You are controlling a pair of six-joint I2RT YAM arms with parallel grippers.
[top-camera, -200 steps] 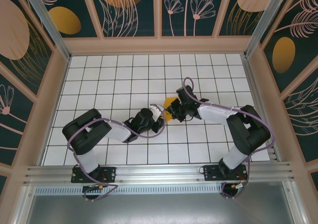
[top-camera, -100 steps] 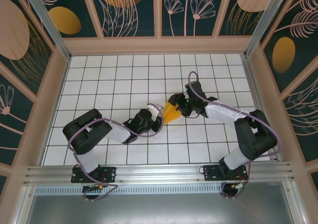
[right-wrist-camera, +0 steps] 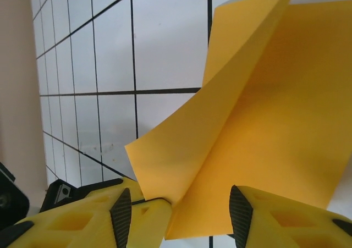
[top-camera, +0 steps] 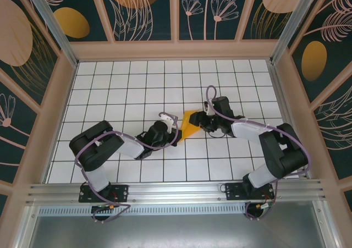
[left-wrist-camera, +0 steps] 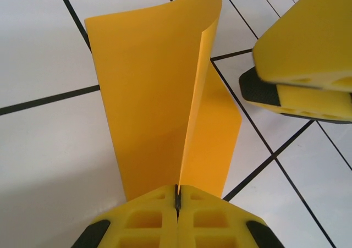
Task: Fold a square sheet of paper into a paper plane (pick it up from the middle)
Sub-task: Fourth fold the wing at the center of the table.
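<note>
Since a second ago, the left gripper (left-wrist-camera: 177, 199) has finished closing and the right gripper (right-wrist-camera: 180, 207) has drawn back to the right, partly off the sheet of paper (top-camera: 190, 125), so more orange shows between the two arms.

Left: the left gripper has its jaws pressed together on the narrow near end of the sheet, a pinch right on the crease.

Centre: the sheet is already folded into a tapering shape and lies near the middle of the white tiled table (top-camera: 110, 94). One flap lies flat on the tiles; the other stands up and curls at its far edge.

Right: the right gripper has its jaws well apart. A corner of the sheet lies beyond and below them, and the gripper clamps nothing.

Handling, as judged: the sheet is very light and thin, limp away from the creases and stiffer along them. It is likely to slide on the smooth tiles and to crumple under a hard squeeze. The best hold seems to be along the folded spine, or on a free flap edge near its middle, with the other end pinned.

Against the earlier view, the sheet sits in much the same spot. It is still partly covered by the right gripper.
</note>
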